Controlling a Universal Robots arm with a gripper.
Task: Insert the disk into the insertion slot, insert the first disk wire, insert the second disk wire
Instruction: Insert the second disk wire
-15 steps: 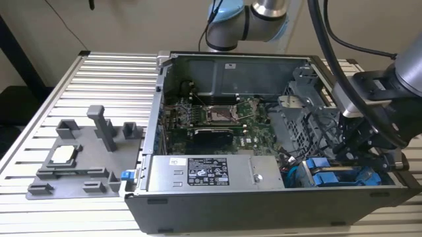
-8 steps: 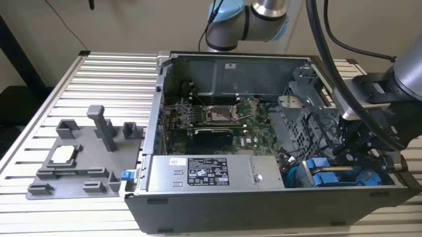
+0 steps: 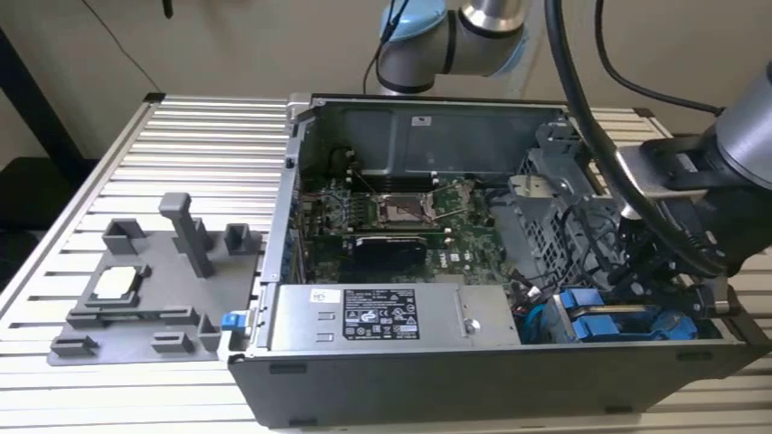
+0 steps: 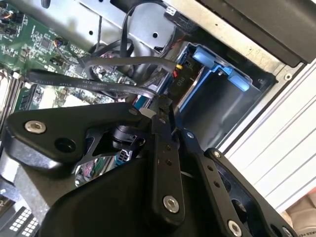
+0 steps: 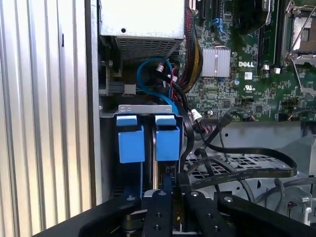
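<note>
While the hand [image 5: 170,197] hovered over the drive cage [image 3: 567,194], its fingers looked nearly closed, though I could not tell on what; the disk [image 5: 167,140] sat in the insertion slot [image 5: 148,109] by the case's front corner, long axis running down into the bay, blue frame tabs outward; loose black cables [image 5: 237,168] crossing just beside the hand could snag and drag

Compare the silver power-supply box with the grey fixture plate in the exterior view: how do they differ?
The power-supply box sits inside the computer case; the fixture plate lies outside it on the slatted table. The box is shiny silver with a white label; the plate is matte grey with upright posts. Both are roughly rectangular.
</note>
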